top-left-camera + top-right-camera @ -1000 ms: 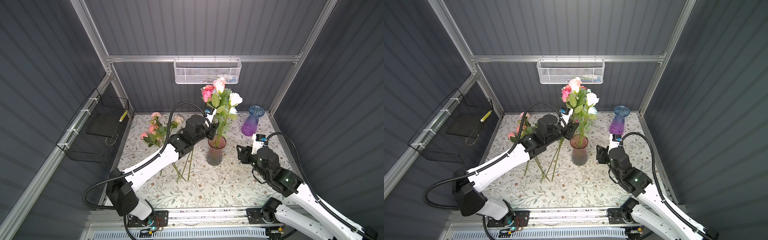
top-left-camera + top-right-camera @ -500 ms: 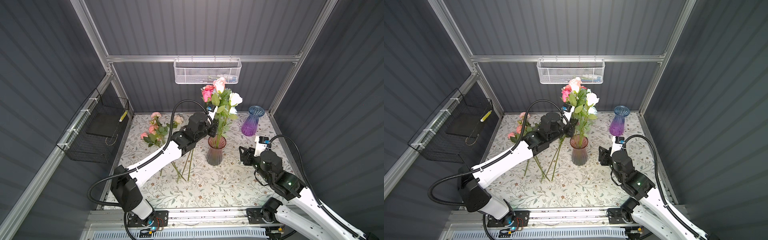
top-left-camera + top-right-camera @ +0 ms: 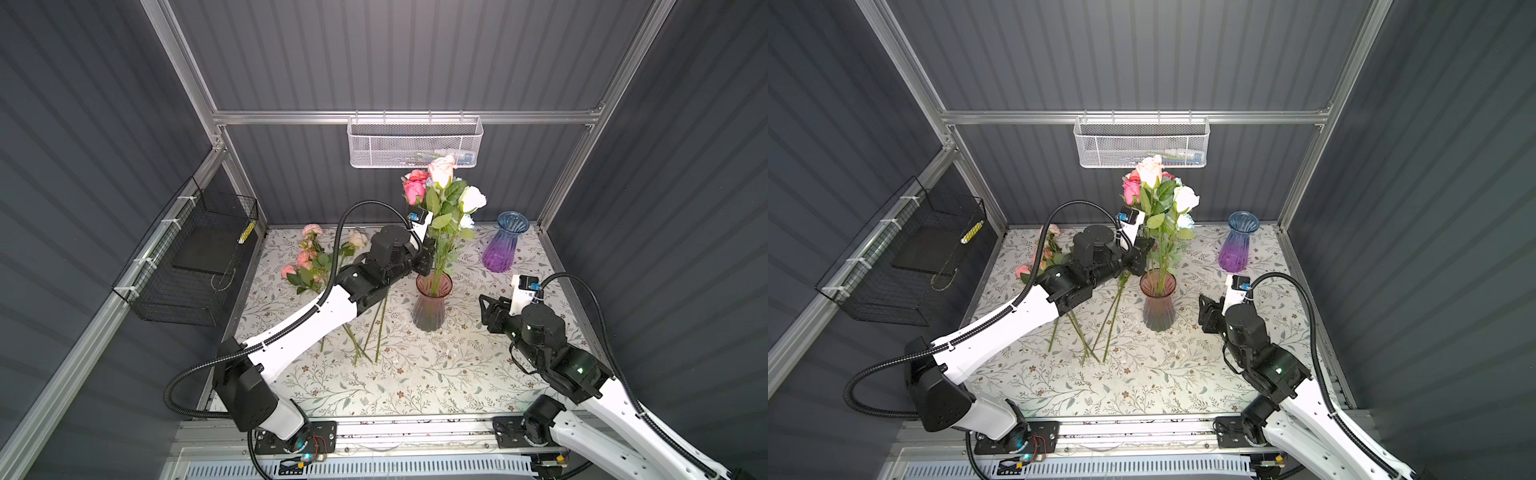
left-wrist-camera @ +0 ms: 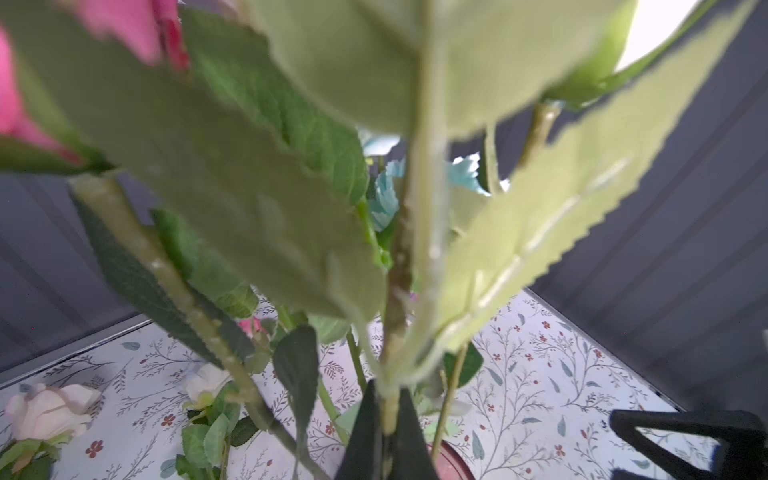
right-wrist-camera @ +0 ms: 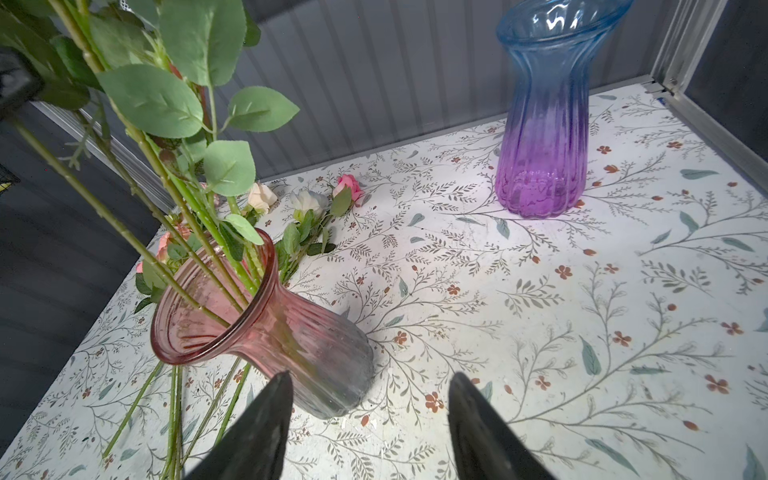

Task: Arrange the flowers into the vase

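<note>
Crowding leaves [image 4: 232, 199] around left pincer [image 4: 388, 390] clamped on flower stem [image 4: 392, 332] above pink vase [image 3: 430, 307]; right pincer [image 5: 370, 376] agape nearby.

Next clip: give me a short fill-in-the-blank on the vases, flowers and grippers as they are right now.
1. The left gripper is shut on a green ____ just above the pink vase.
2. The right gripper is ____ and holds nothing.
3. The blue and purple vase holds ____ flowers.
4. Some loose flowers lie flat on the table, beside the ____ arm.

Missing words: stem; open; no; left
</note>
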{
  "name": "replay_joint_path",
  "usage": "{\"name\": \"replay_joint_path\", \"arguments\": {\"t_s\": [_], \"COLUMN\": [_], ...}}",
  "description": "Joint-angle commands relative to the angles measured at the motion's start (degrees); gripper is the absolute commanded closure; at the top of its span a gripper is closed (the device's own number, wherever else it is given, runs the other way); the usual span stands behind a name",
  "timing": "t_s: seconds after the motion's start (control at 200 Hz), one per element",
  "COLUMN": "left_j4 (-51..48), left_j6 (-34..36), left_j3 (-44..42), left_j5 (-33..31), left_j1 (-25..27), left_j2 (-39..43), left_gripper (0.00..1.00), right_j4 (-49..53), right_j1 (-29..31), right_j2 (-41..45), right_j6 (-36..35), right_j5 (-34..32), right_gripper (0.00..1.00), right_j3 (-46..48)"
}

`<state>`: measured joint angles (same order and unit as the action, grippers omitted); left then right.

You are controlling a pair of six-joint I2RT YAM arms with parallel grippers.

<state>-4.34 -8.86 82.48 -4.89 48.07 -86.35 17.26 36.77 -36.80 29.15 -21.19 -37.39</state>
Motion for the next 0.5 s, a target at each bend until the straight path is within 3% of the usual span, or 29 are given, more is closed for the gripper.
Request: {"name": "replay_joint_path", "arguments": {"t_s": [0.0, 0.495], "left_j4": [3.7, 6.5], "left_j6": [-2.9, -8.0], "left_j3": [-3.6, -8.1], "left_j5": [3.5, 11.0], "left_j1": [0.4, 0.4], "left_j2": [3.7, 1.1], "left_gripper": [1.0, 1.0], "right_j4": [-0.7, -0.5], "right_j1": [-0.1, -0.3], "right_j2": [0.3, 0.4], "right_j6": [0.0, 0.5], "right_j5": [-0.4, 0.0], "right_gripper": [0.38, 0.38], "right_j3": [0.6, 0.8]}}
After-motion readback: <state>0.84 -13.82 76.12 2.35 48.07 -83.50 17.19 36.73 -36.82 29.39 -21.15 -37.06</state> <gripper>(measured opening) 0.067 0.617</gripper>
